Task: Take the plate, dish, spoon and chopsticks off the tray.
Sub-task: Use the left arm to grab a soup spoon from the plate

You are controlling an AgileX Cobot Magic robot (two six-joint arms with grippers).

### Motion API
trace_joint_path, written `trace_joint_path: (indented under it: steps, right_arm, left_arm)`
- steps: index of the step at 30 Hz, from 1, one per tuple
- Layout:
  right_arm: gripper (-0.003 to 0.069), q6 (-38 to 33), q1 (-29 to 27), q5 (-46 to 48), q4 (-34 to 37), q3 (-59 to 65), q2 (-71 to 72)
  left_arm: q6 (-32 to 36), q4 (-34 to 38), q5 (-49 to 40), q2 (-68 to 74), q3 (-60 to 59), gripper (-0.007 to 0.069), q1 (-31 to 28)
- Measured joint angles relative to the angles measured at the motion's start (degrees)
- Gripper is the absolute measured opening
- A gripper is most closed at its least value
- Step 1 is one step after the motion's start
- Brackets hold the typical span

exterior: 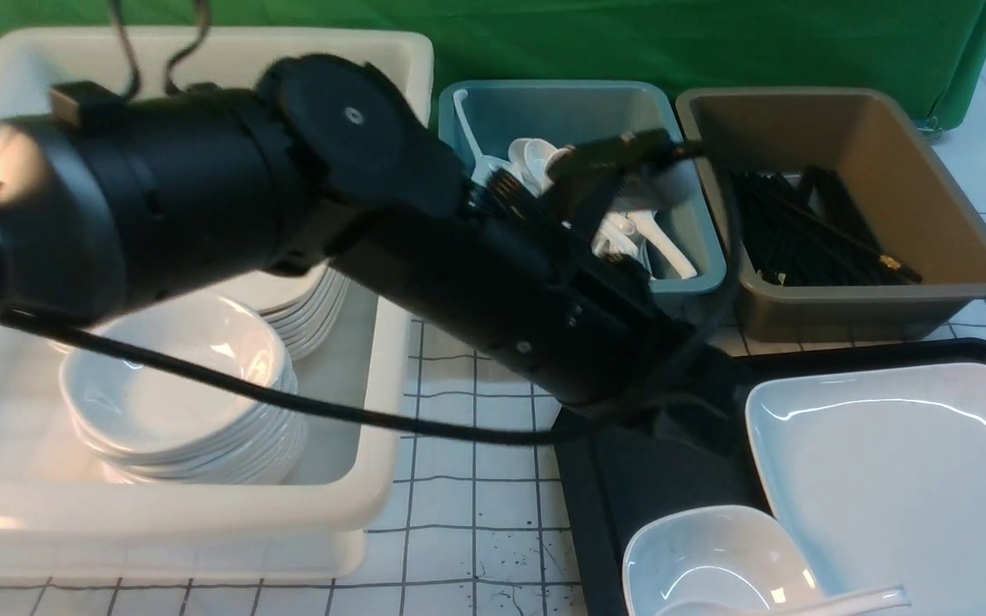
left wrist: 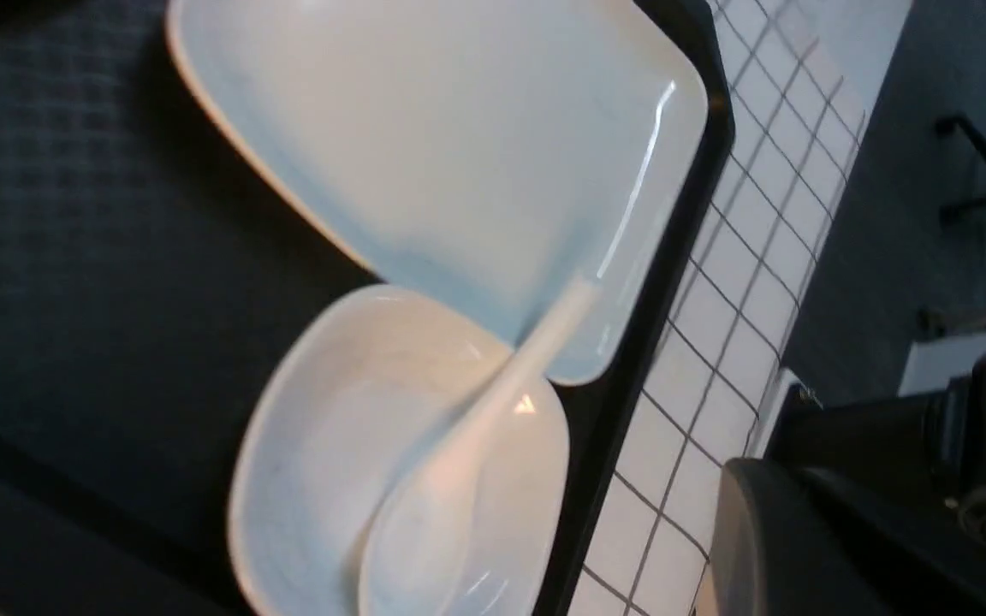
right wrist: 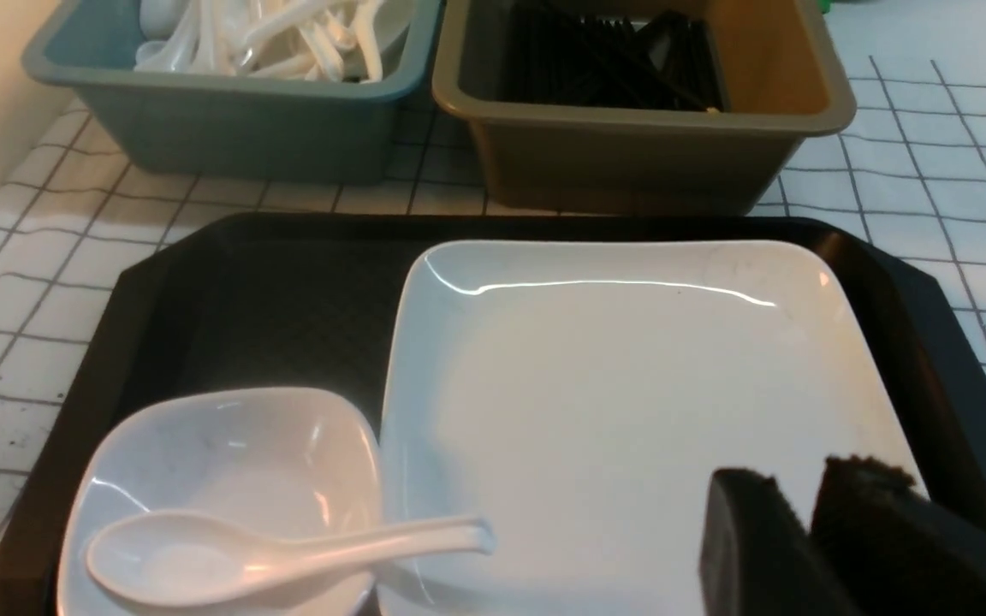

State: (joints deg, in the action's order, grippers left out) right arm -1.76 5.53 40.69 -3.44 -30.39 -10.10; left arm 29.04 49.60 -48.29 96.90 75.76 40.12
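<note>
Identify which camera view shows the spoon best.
Right wrist view: the whole spoon is sharp, bowl in the dish. Left wrist view blurs the spoon; front view catches only its handle.

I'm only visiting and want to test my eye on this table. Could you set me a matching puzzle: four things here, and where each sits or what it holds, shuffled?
Things:
1. spoon
2. plate
3. teal bin
4. brown bin

Descriptions:
A. holds black chopsticks
B. lies flat on the tray
C. holds white spoons
D. bowl in the dish, handle over the plate's rim

Pairs: 1-D, 2-B, 3-C, 4-A
</note>
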Motion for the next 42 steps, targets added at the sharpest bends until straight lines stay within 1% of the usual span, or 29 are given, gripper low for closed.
trace_joint_path:
  steps: [2,4,5,8,10,11,14,17,19,22,26,28,31,32,34,35,39,40,41,42]
  right_arm:
    - [0.0178,0.04,0.00,0.00,0.00,0.00,0.00]
    - [0.0182,0.04,0.00,0.00,0.00,0.00,0.00]
    - [0.0182,0.04,0.00,0.00,0.00,0.00,0.00]
    - [0.0188,0.04,0.00,0.00,0.00,0.00,0.00]
    - [0.0193,0.04,0.00,0.00,0.05,0.00,0.00]
    - [0.0195,0.04,0.00,0.06,0.05,0.00,0.00]
    - [0.0196,0.04,0.00,0.97,0.05,0.00,0.00]
    - [0.0198,0.04,0.00,1.94,0.05,0.00,0.00]
    - [0.0198,0.04,0.00,2.41,0.05,0.00,0.00]
    - [0.0199,0.04,0.00,2.59,0.05,0.00,0.00]
    - [0.0199,0.04,0.00,2.59,0.05,0.00,0.00]
    - [0.0199,0.04,0.00,2.63,0.05,0.00,0.00]
    - [0.0199,0.11,0.00,2.63,0.05,0.00,0.00]
    - [0.0199,0.34,0.00,2.63,0.05,0.00,0.00]
    - [0.0199,1.76,0.00,2.63,0.10,0.00,0.00]
    - [0.0199,1.76,0.00,2.63,0.10,0.00,0.00]
    - [0.0199,2.80,0.00,2.63,0.10,0.00,0.00]
    - [0.0199,2.84,0.00,2.63,0.10,0.00,0.00]
    - [0.0199,2.84,0.00,2.63,0.10,0.00,0.00]
    - [0.0199,2.84,0.00,2.63,0.10,0.00,0.00]
  left_arm:
    - [-1.12,-4.27,-0.89,3.29,3.39,0.0047,3.81]
    - [-3.57,-10.40,-1.18,6.61,8.14,0.0078,6.96]
    - [-3.75,-11.56,-1.18,6.92,9.06,0.0085,7.56]
    - [-5.66,-20.23,-0.51,12.25,15.91,0.0163,11.92]
    - [-6.05,-23.41,-0.08,15.07,19.01,0.0221,14.08]
    - [-6.02,-25.05,0.10,16.86,20.74,0.0262,15.45]
    - [-4.70,-28.04,1.43,20.02,23.31,0.0359,18.52]
    - [-1.40,-31.15,3.93,22.32,23.93,0.0444,21.01]
    - [-0.27,-33.72,5.25,23.55,23.99,0.0484,22.18]
    - [0.53,-37.19,7.77,25.16,24.04,0.0519,22.98]
    - [0.66,-39.18,11.92,27.07,24.04,0.0529,23.01]
    - [0.61,-39.57,14.96,28.56,24.04,0.0530,22.94]
    - [0.61,-39.93,16.09,29.94,24.04,0.0518,22.94]
    - [0.61,-39.99,15.95,30.65,24.04,0.0492,22.94]
    - [0.61,-40.06,14.54,31.16,24.04,0.0417,22.94]
    - [0.61,-40.06,13.61,31.16,24.04,0.0368,22.87]
    - [0.61,-40.06,9.21,30.58,25.49,0.0134,22.67]
    - [0.61,-40.17,8.38,29.96,26.04,0.0091,22.54]
    - [0.61,-40.26,7.58,29.43,26.87,0.0076,22.32]
    - [0.61,-40.31,7.23,28.53,27.91,0.0077,21.92]
